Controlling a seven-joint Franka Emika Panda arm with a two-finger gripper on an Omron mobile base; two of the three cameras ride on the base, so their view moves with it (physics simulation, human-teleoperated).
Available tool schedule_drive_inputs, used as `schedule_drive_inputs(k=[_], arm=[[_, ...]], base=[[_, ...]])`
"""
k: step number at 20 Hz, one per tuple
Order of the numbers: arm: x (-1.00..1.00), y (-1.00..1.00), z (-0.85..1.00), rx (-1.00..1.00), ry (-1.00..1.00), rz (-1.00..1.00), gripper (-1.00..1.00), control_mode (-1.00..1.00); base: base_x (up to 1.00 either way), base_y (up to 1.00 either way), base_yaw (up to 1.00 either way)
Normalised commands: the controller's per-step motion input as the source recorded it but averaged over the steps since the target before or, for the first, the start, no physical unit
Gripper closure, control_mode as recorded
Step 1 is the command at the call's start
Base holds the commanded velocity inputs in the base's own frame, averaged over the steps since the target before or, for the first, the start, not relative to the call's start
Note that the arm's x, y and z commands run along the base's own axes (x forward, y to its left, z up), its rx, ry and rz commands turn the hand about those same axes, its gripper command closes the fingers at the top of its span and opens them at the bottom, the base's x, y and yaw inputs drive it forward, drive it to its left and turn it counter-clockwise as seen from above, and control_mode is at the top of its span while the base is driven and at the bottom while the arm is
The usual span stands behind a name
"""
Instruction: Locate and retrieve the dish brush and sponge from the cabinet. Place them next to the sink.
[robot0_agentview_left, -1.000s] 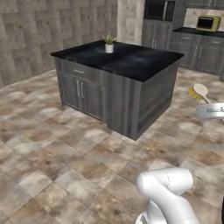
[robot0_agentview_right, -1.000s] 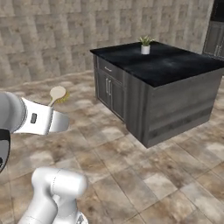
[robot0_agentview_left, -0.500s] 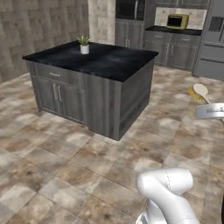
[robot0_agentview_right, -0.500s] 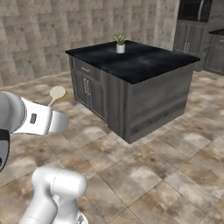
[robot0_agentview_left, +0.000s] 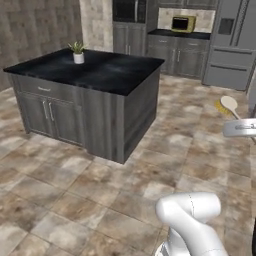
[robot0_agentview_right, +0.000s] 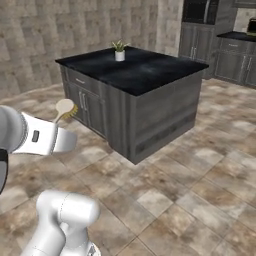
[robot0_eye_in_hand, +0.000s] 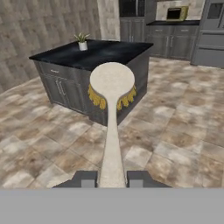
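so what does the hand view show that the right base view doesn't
Only the hand view: the gripper shut on the dish brush, the two fingertips either side of its white handle, plus the grey fridge at the back.

Only the right base view: the robot's white arm from the side, with the brush head sticking out beyond it over the tiled floor.

Both: the dark island with the small potted plant on top, and the dish brush itself.
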Motion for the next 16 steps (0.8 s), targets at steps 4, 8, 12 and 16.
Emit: schedule_drive_inputs(k=[4, 8, 12, 16], arm=[[0.0, 0.0, 0.0, 0.0, 0.0, 0.0, 1.0, 1.0], [0.0, 0.0, 0.0, 0.0, 0.0, 0.0, 1.0, 1.0], [0.0, 0.0, 0.0, 0.0, 0.0, 0.0, 1.0, 1.0], [0.0, 0.0, 0.0, 0.0, 0.0, 0.0, 1.0, 1.0]], base=[[0.65, 0.0, -0.12], [0.59, 0.0, -0.1], [0.66, 0.0, -0.1], [0.44, -0.04, -0.25]])
